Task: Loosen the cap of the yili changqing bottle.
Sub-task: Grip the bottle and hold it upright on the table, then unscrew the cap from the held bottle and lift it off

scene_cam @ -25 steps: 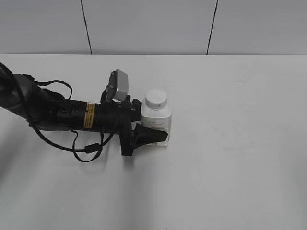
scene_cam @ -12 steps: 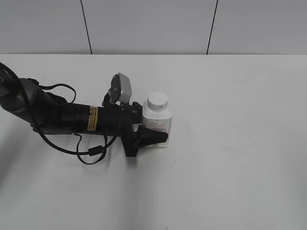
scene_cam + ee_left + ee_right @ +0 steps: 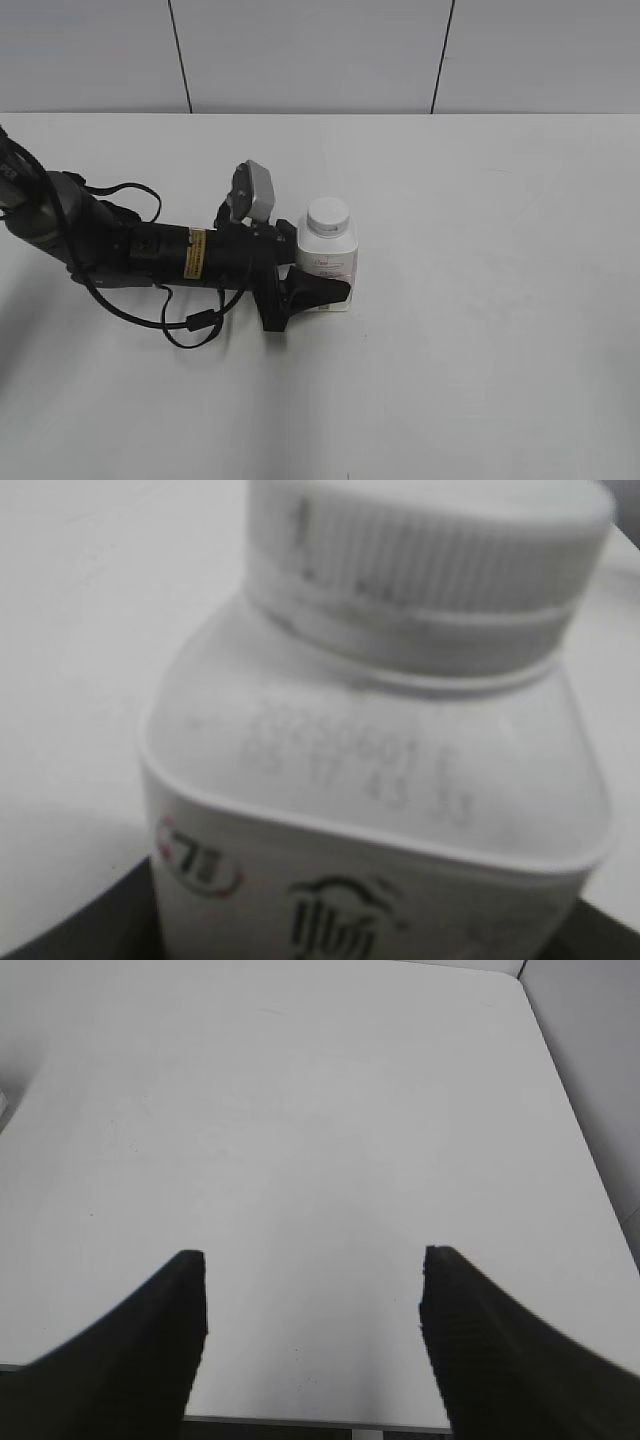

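The yili changqing bottle (image 3: 328, 262) stands upright on the white table, white with a pink-printed label. Its white ribbed cap (image 3: 329, 215) is on. My left gripper (image 3: 318, 278) reaches in from the left, low and level, and is shut on the bottle's body; one black finger (image 3: 312, 291) crosses its front. In the left wrist view the bottle (image 3: 370, 800) fills the frame with the cap (image 3: 430, 560) on top, and my left gripper (image 3: 350, 942) has dark fingers at both lower corners. My right gripper (image 3: 312, 1258) is open and empty over bare table, and does not show in the exterior view.
The left arm's black cable (image 3: 190, 320) loops on the table (image 3: 480, 330) beneath the arm. A grey panelled wall (image 3: 320, 55) stands behind the table's far edge. The table's front edge (image 3: 300, 1422) shows under the right gripper.
The left arm has sunk lower and reached a little to the right with the bottle in its grip. The bottle now sits lower.
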